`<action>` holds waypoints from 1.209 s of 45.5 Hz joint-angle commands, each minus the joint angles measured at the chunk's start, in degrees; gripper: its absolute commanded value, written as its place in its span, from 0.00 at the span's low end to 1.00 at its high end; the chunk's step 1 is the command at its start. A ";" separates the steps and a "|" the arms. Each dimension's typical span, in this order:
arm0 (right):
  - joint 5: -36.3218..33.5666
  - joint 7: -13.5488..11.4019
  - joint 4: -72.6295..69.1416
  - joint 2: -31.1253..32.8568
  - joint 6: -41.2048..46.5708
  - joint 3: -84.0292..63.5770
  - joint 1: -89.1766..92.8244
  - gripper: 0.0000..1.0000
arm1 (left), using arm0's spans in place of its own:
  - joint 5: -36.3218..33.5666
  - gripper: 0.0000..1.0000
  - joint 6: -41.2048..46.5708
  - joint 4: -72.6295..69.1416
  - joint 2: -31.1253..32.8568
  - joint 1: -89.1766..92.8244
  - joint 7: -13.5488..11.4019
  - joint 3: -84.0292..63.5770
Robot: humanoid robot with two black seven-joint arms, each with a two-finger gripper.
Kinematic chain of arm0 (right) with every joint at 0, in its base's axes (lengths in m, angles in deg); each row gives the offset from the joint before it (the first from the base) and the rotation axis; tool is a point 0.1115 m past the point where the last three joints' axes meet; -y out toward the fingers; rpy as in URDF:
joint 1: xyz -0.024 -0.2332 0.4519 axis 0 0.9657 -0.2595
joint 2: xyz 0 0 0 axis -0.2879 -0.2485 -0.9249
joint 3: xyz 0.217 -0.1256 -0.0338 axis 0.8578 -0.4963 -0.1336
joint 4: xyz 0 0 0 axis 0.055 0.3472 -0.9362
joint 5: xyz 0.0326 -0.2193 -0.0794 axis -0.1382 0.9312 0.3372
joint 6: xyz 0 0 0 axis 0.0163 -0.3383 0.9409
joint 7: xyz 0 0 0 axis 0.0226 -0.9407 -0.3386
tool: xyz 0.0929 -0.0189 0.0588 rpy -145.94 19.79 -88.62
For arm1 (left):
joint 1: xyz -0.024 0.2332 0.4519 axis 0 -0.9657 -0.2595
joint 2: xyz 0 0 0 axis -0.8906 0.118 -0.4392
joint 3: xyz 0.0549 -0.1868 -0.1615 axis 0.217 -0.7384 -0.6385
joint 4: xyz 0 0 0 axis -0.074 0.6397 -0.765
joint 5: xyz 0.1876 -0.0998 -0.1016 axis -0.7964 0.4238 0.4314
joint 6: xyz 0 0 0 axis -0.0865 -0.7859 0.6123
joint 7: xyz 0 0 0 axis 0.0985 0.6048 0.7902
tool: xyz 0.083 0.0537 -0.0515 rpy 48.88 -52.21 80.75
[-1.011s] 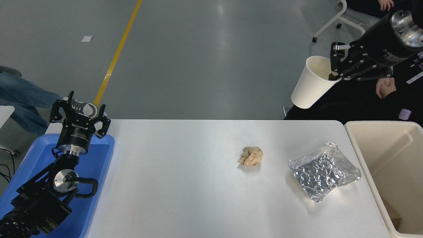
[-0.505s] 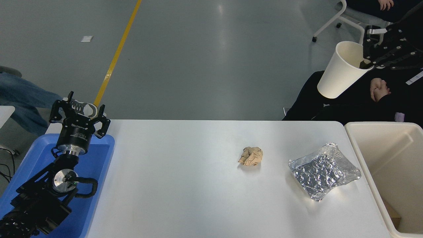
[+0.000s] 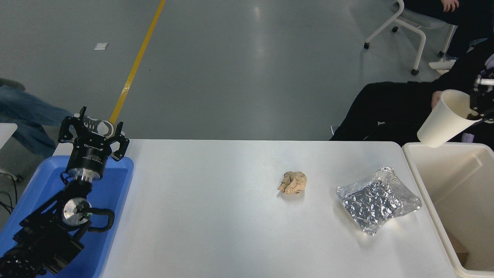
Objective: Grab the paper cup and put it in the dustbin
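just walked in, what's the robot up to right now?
The right gripper, at the picture's right edge, holds the paper cup by its rim, tilted, in the air above the far rim of the dustbin. The cup is not yet in the bin. The left gripper is parked, fingers open, over the blue tray. A crumpled tan paper ball and a foil tray lie on the white table. A person in black sits at the far side.
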 commanded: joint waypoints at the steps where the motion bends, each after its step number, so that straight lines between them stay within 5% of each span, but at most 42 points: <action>1: 0.55 -0.01 9.48 3.88 -10.94 6.66 19.49 0.00 | 0.00 0.99 0.04 0.03 0.00 -0.01 0.01 0.01; 16: 0.64 -0.18 31.02 3.44 -13.22 26.79 51.14 0.00 | 0.00 0.99 0.04 0.03 0.00 -0.01 0.01 0.01; 25: 0.38 -0.18 37.79 -0.51 -23.58 33.13 62.48 0.00 | 0.00 0.99 0.04 0.03 0.00 -0.01 0.01 0.01; 51: 0.47 -0.44 43.33 -4.56 -26.32 38.14 68.47 0.00 | 0.00 0.99 0.04 0.03 0.00 -0.01 0.01 0.01; 52: 0.47 -0.44 43.77 -4.64 -26.49 38.23 68.47 0.03 | 0.00 0.99 0.04 -0.06 0.00 -0.01 0.01 0.01; 55: 0.38 -0.27 45.61 -4.65 -27.81 38.75 68.56 0.54 | 0.00 0.99 0.04 -0.06 0.00 -0.01 0.01 0.01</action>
